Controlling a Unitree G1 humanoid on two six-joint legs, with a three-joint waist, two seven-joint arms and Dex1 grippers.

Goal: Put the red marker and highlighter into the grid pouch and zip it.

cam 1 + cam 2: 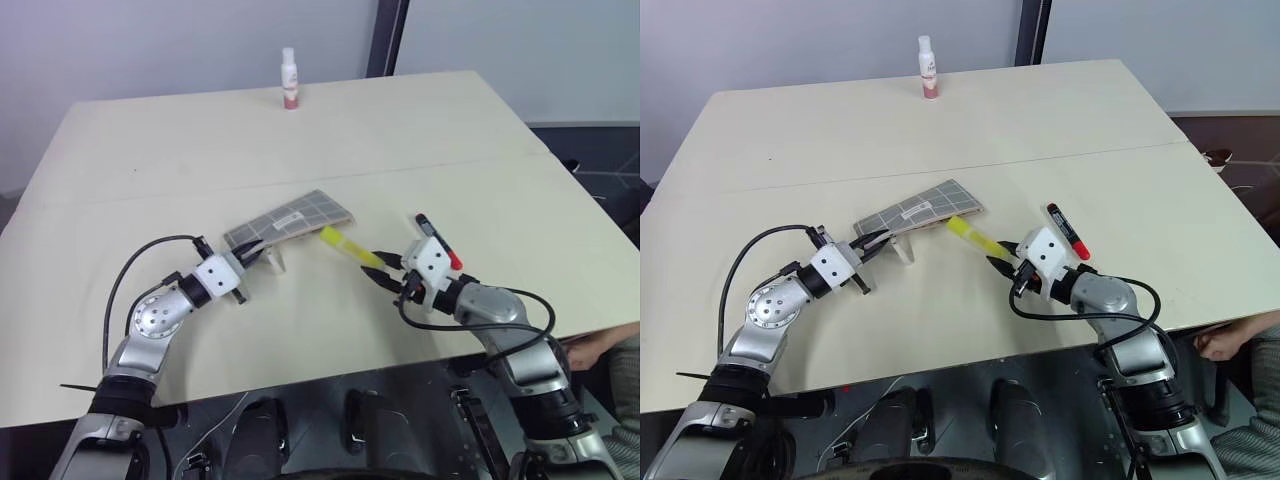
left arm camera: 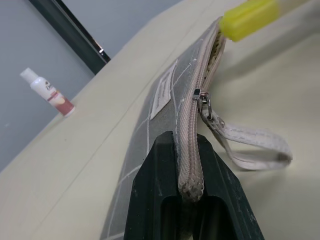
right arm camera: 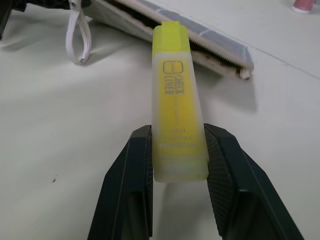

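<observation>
The left tool [image 1: 250, 256] pinches the grid pouch's [image 1: 300, 218] zipper end on the table [image 1: 420, 130]; the right tool [image 1: 381, 271] clamps the highlighter [image 1: 348, 247] at its open mouth, the red marker [image 1: 438, 241] lying beside.

Head pair looks down over table [image 1: 430, 130] — wrist views close, level.

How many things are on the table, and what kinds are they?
Pens: 2, the highlighter and the red marker
Pouches: 1, the grid pouch
Bottles: 1, the small bottle
Total: 4
</observation>
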